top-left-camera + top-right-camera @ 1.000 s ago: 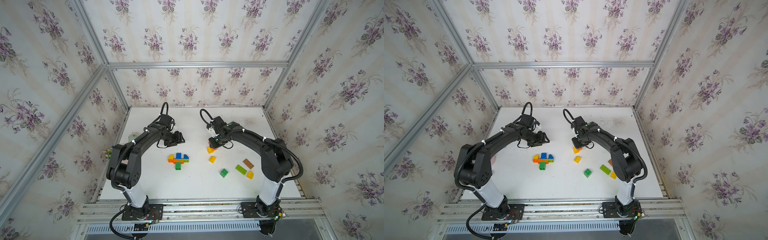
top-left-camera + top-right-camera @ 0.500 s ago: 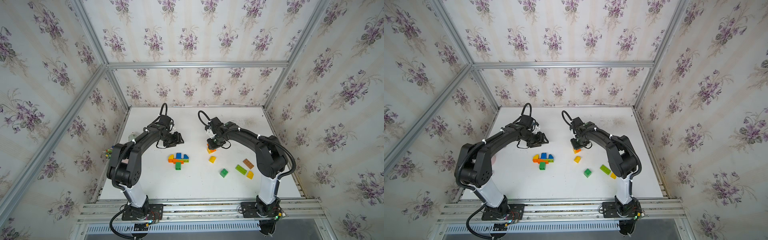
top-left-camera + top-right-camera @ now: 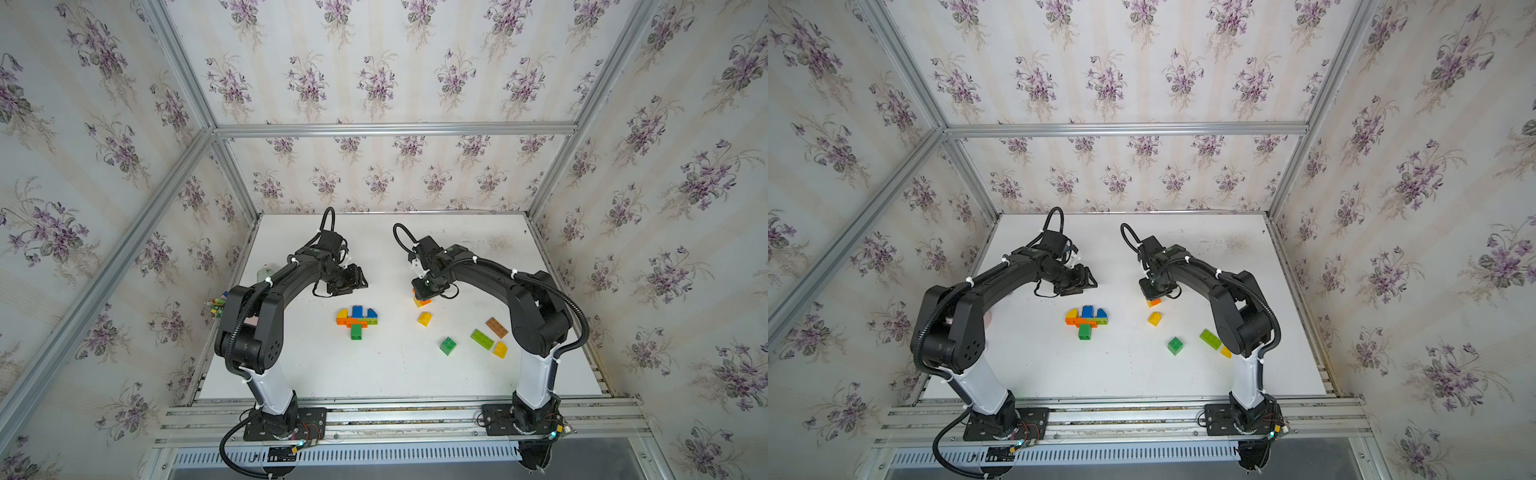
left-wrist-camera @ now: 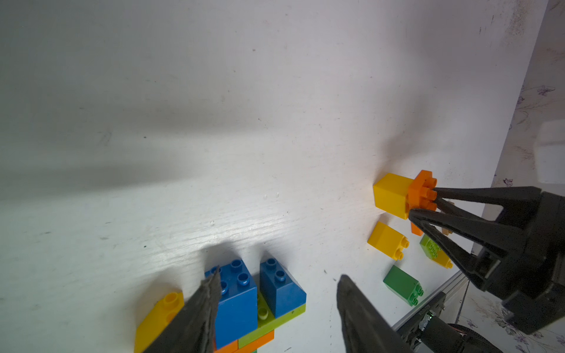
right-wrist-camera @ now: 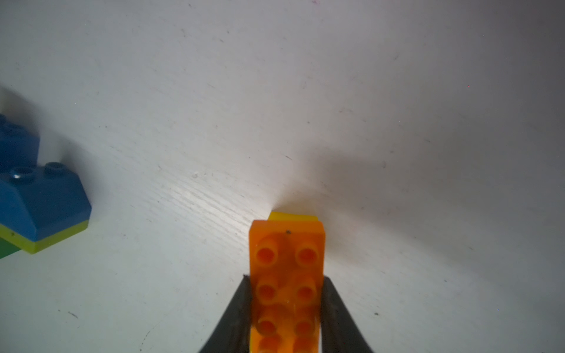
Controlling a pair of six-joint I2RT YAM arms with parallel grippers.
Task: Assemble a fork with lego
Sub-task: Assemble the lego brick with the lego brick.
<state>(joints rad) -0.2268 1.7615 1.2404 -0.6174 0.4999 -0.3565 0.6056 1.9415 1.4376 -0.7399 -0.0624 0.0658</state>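
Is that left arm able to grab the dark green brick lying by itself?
Probably not easily: the dark green brick lies well over on the right arm's side, though nothing blocks it. The left gripper is open and empty.

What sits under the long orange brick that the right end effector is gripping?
A yellow brick is stuck to the underside of the orange brick at its far end. The rest of the underside is covered by the right end effector and the brick itself.
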